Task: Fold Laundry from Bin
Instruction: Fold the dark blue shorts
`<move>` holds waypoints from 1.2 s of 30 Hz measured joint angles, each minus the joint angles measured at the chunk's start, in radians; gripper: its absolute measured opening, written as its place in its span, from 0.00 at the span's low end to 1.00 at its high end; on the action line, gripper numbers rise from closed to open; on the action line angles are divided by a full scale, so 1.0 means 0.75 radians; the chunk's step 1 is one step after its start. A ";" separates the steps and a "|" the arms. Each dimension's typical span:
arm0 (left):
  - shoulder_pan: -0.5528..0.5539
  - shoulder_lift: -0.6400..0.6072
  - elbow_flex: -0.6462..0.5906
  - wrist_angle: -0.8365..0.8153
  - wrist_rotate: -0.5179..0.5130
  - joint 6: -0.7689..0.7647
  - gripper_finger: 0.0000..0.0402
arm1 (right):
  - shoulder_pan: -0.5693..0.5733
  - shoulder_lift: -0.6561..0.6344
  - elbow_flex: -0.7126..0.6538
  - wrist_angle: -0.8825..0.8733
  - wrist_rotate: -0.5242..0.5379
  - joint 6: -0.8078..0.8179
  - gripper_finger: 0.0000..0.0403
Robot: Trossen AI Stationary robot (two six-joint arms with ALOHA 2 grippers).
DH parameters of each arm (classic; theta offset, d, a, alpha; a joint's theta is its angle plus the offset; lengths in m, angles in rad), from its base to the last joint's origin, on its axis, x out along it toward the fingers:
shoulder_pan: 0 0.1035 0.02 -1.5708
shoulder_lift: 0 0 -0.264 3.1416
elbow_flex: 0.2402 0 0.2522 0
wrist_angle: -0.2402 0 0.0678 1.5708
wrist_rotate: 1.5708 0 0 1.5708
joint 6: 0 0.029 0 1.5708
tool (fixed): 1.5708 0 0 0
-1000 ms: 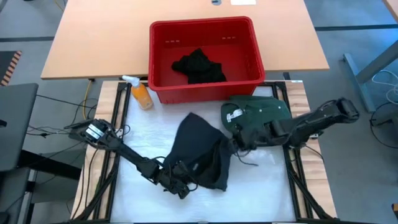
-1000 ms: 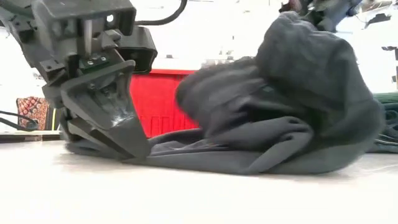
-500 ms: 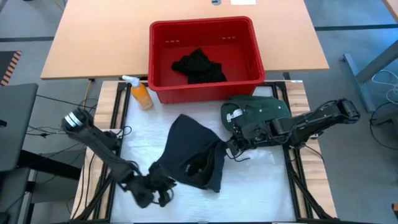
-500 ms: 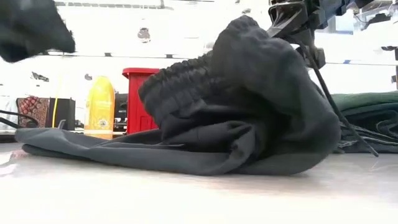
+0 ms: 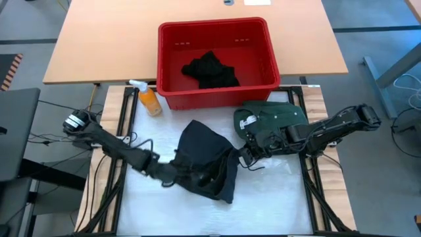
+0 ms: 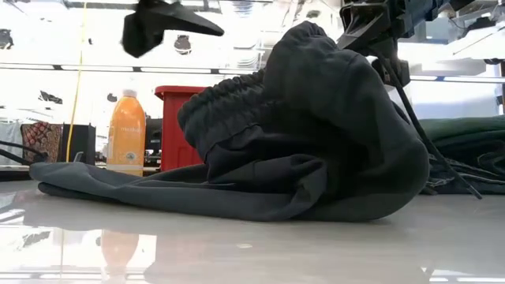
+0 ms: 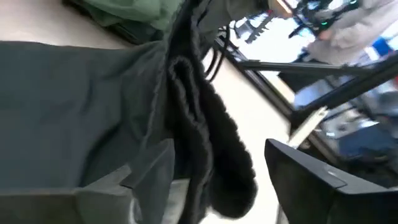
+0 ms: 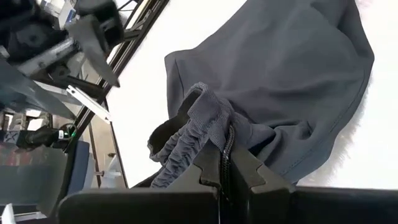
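Note:
A charcoal garment lies on the white table, its waistband end held up by my right gripper, which is shut on it. Its lower edge rests flat on the table. My left gripper hangs open above the garment's left side, clear of the cloth, and shows high up in the low view. A folded dark green piece with a pale label lies behind my right gripper. The red bin at the far side holds black laundry. My right gripper pinches the gathered elastic waistband of the charcoal garment between its two fingers. It comes from the table's right, slanting down. That end is lifted; the cloth drapes slack below it onto the table, and a drawstring dangles beside it.
An orange spray bottle stands at the bin's near-left corner. Dark frame rails run along both sides of the white work surface. Bare table lies near the front edge.
My left gripper was down at the garment's near-left edge; it has risen well off the table, swung toward the left edge, then come back over the garment's left side, tipping up toward level. The garment's lower edge stays flat on the table. The right gripper still holds the waistband up.

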 joint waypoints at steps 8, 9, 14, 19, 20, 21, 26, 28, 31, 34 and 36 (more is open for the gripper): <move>0.064 0.064 0.001 0.119 0.209 -0.054 0.63 | -0.004 0.000 0.000 0.012 0.001 -0.015 0.06; 0.063 0.099 0.001 0.165 0.227 -0.057 0.62 | -0.004 0.001 0.000 0.013 0.001 -0.015 0.06; 0.064 0.274 0.027 0.264 0.315 -0.074 0.60 | -0.004 0.001 0.001 0.023 0.005 -0.018 0.06; 0.071 0.301 0.035 0.272 0.277 -0.085 0.58 | -0.004 0.001 0.001 0.023 0.005 -0.017 0.06; 0.071 0.301 0.035 0.267 0.277 -0.078 0.57 | -0.003 0.001 0.001 0.023 0.005 -0.014 0.06; 0.071 0.302 0.035 0.265 0.276 -0.072 0.56 | -0.003 0.001 0.001 0.024 0.005 -0.014 0.06; 0.070 0.302 0.035 0.222 0.267 -0.060 0.53 | -0.003 0.001 0.001 0.024 0.005 -0.014 0.06; 0.071 0.303 0.035 0.215 0.266 -0.061 0.52 | -0.003 0.001 0.001 0.024 0.005 -0.014 0.06; 0.071 0.305 0.035 0.207 0.255 -0.054 0.51 | -0.003 0.001 0.001 0.029 0.005 -0.014 0.06; 0.071 0.305 0.035 0.209 0.243 -0.049 0.51 | -0.003 0.001 0.001 0.036 0.005 -0.014 0.06; 0.071 0.305 0.035 0.210 0.241 -0.050 0.51 | -0.003 0.001 0.001 0.048 0.005 -0.013 0.06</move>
